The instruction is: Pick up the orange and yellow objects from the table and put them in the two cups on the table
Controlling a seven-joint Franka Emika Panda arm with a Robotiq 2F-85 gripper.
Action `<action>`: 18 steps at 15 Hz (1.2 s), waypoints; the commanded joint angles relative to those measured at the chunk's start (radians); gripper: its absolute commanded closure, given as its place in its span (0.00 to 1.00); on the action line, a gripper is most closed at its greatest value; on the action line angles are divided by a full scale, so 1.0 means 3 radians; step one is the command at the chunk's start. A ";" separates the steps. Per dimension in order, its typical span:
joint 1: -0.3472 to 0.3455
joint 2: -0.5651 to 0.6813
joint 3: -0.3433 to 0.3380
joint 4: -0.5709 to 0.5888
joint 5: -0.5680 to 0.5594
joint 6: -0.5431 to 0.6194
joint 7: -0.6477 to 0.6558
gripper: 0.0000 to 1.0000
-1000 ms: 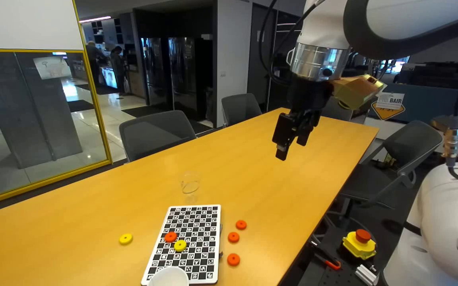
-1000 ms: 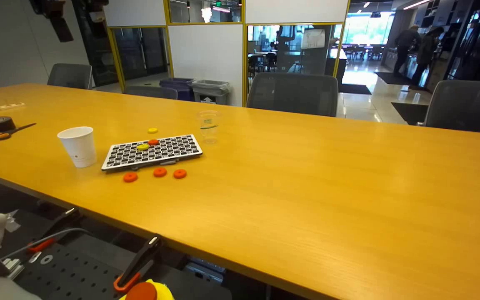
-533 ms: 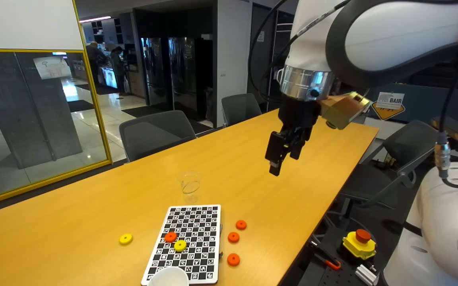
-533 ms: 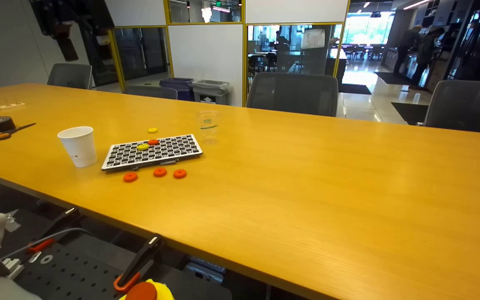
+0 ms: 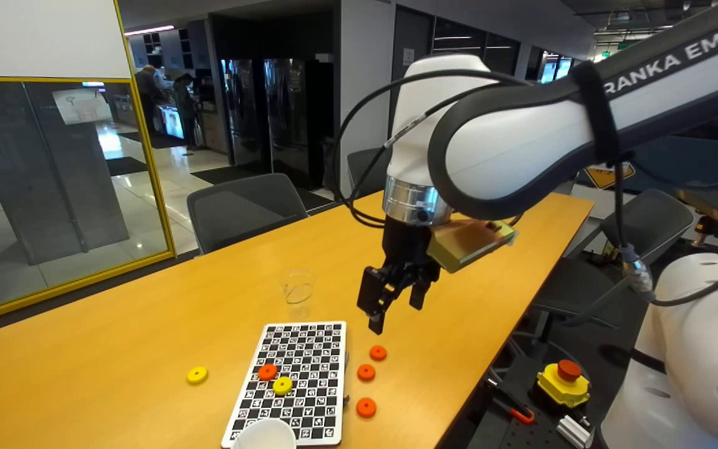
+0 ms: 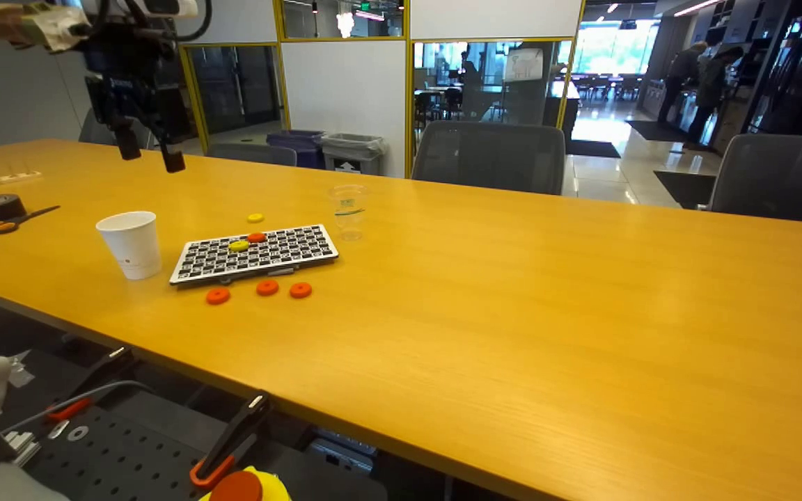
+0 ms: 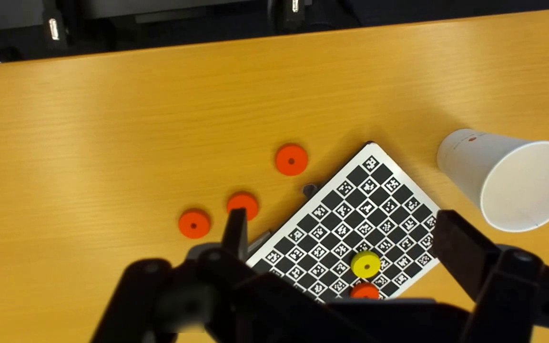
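Glass panels (image 5: 78,187) in yellow frames mark the back of the room, and in front, what a stage: the long tan desk (image 6: 547,320), stretching away bright in both exterior views! Over it hangs the white robot arm (image 5: 508,149). Dark mesh chairs (image 6: 488,156) line the desk's far edge. Next, the checkered board (image 5: 312,405), lying on the desk. And the jaws? Wide, tips down, well above the desk, part of the board showing through the gap in the wrist view. Below the desk's edge sits a yellow box (image 5: 561,390) with a red button. On to the cups, both upright: the white cup (image 6: 133,247) just beside one short end of the board, the clear cup (image 6: 349,209) near the opposite end. Down to the little ones now! Three orange discs (image 6: 267,286) lie on the desk along one long side of the board. A fourth orange disc (image 5: 267,372) lies on the board itself, a yellow disc (image 5: 282,386) right beside it; whether they touch, I cannot tell. And a second yellow disc (image 5: 197,375) lies by itself on the desk, off the board's other long side.
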 commanded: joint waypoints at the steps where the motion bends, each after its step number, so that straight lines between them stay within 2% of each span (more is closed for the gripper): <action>1: 0.0095 0.0376 0.0096 0.0019 -0.0021 0.0215 0.0047 0.00; 5: 0.0185 0.0744 0.0175 0.0002 -0.0183 0.0566 -0.0100 0.00; 9: 0.0151 0.1203 0.0236 0.0006 -0.0534 0.1178 -0.0134 0.00; 14: 0.0113 0.1703 0.0130 -0.0003 -0.0845 0.1792 -0.0285 0.00; 18: 0.0134 0.2089 -0.0033 0.0045 -0.0770 0.2139 -0.0639 0.00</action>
